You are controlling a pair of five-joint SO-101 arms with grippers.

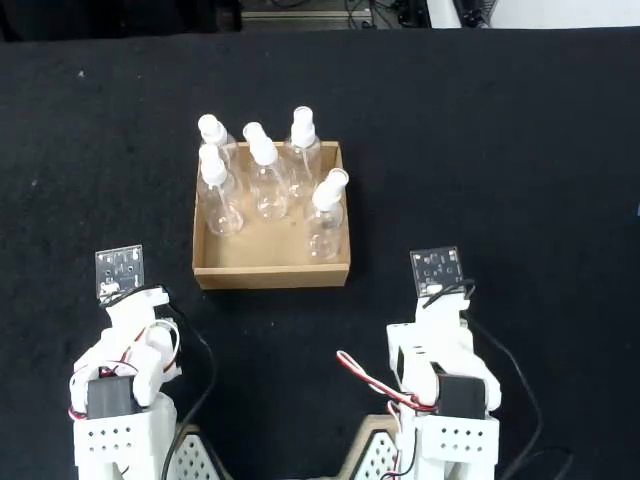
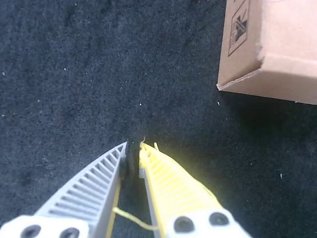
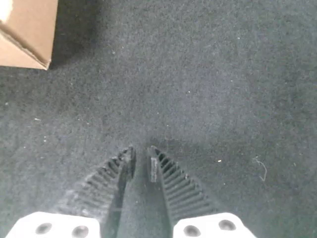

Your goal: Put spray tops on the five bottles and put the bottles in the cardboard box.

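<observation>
Bottles (image 1: 268, 185) from the high view: all five standing inside the cardboard box (image 1: 270, 272), each with a white spray top (image 1: 302, 118) on. Four crowded toward the far wall, one just beside the right wall, near part of the box floor bare. Box sitting mid-table on the black table (image 1: 500, 150). Left arm (image 1: 125, 350) and right arm (image 1: 440, 350) folded back at the near edge, one on each side of the box, both well apart from it.

Left wrist view: left tool (image 2: 132, 148) over bare black table, grey and yellow tips pressed together, pinching nothing. One outer corner of the cardboard box (image 2: 267, 49) out ahead and off toward the right arm's side, apart from the tips, no contact.

Right wrist view: right tool (image 3: 140, 157) over bare table too, tips drawn in with just a thin sliver between them, nothing held. One corner of the cardboard box (image 3: 25, 34) ahead and off toward the left arm's side, well apart from the tips.
</observation>
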